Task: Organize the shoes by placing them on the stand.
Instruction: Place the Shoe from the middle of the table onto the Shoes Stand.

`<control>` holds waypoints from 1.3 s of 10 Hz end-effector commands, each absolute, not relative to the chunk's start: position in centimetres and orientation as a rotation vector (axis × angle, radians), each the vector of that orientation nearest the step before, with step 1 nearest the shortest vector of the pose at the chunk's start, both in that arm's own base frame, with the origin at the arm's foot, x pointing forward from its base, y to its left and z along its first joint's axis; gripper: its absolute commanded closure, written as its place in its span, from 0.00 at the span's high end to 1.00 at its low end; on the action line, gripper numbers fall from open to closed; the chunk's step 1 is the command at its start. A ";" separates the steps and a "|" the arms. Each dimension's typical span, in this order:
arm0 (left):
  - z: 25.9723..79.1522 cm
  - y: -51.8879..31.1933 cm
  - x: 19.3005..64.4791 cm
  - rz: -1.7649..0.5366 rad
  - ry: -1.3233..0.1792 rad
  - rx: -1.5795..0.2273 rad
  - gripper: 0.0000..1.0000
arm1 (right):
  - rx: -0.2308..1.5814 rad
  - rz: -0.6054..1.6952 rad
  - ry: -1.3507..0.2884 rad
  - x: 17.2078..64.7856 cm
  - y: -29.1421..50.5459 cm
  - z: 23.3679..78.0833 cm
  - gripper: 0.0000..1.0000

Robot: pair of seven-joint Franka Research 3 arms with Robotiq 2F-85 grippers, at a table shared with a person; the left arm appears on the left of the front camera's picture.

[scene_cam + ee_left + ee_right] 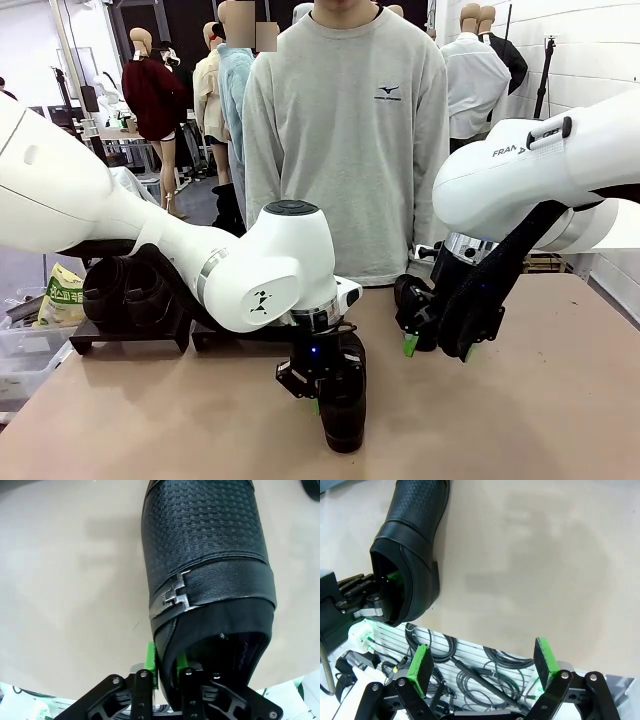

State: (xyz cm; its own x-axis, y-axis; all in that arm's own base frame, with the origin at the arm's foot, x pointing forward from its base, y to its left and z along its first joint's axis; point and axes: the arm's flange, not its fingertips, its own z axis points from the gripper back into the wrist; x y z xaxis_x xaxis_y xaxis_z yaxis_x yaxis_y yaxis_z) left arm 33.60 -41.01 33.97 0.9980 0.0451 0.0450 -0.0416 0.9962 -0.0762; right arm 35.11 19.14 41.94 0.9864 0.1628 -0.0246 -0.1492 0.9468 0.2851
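Where the left arm reaches across the middle of the table point(560, 400), the left gripper point(318, 388) points down at a black shoe point(343, 415) near the robot's edge. The shoe rests on the tabletop with its heel toward the camera, well apart from the stand point(130, 335).

In the left wrist view, the left gripper point(165, 669) is closed on the side wall of the shoe point(210, 570) at the heel opening. One green pad point(149, 659) lies against the outside and the other sits inside. A metal buckle point(172, 594) lies across the strap, and the upper has a woven texture.

The right gripper point(437, 348) hangs over the table just to the right of the shoe, touching nothing. In the right wrist view, the right gripper point(482, 660) has its jaws spread wide with nothing between them. The shoe point(415, 535) and the left gripper point(362, 600) lie farther off.

The stand is at the table's far left, partly hidden behind the left arm. Other shoes point(122, 290) rest on its top. A person point(345, 140) in a grey sweatshirt stands at the far side.
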 end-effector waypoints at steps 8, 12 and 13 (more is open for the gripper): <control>46.4 -32.9 27.6 0.019 -0.100 -0.186 0.00 | 0.291 0.164 0.049 35.2 19.2 42.1 1.00; 51.5 -24.2 34.0 0.074 -0.396 -0.216 0.00 | 0.291 0.164 0.049 35.2 19.2 42.1 1.00; 51.3 -22.9 35.6 0.061 -0.413 -0.223 0.00 | 0.291 0.164 0.049 35.2 19.2 42.1 1.00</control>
